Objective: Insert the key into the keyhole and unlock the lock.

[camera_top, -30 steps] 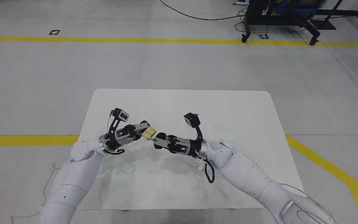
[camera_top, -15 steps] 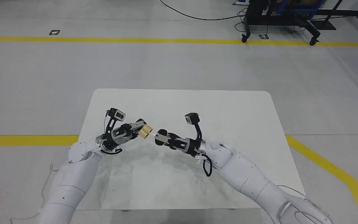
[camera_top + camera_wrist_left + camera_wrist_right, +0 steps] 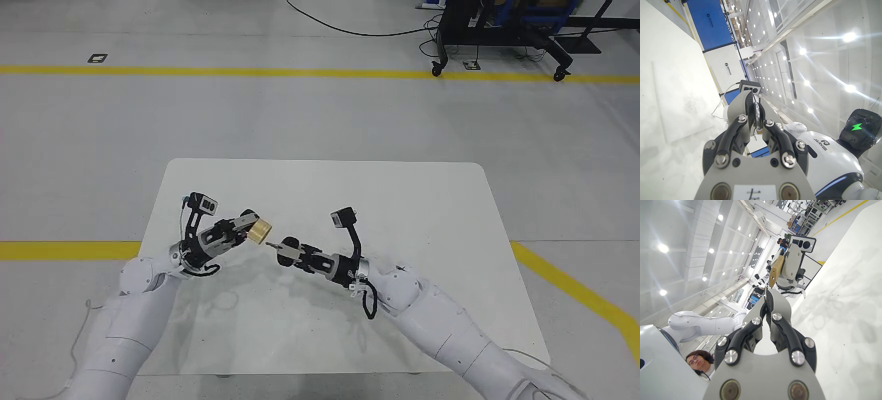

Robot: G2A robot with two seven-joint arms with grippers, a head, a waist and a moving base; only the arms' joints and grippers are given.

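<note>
**Padlock and key both gripped, key outside the keyhole**

1. Padlock. The brass padlock [image 3: 260, 232] is held in the air, with the white table [image 3: 420, 200] beneath it. In the top view it sits over the table's left-centre area, off the surface.

2. Left gripper. The left gripper [image 3: 250, 228] holds the padlock from the padlock's shackle end. In the left wrist view its ribbed fingers are pressed together on the silver shackle [image 3: 756, 113], which stands edge-on between the pads. A small part of the brass body shows just behind the shackle.

3. Right gripper. The right gripper [image 3: 766, 294] is directly opposite the padlock's free end and near it, pointing toward it. Its fingers are pinched tight on the key [image 3: 765, 290], which shows as a thin silver sliver projecting past the fingertips toward the padlock.

4. Key against padlock. In the right wrist view the padlock's narrow end face is turned toward the key, and a dark slot, apparently the keyhole [image 3: 773, 276], is visible on that face. The key tip lies just beside the lower corner of that face, off the slot. Whether the tip touches the brass cannot be determined.
</note>
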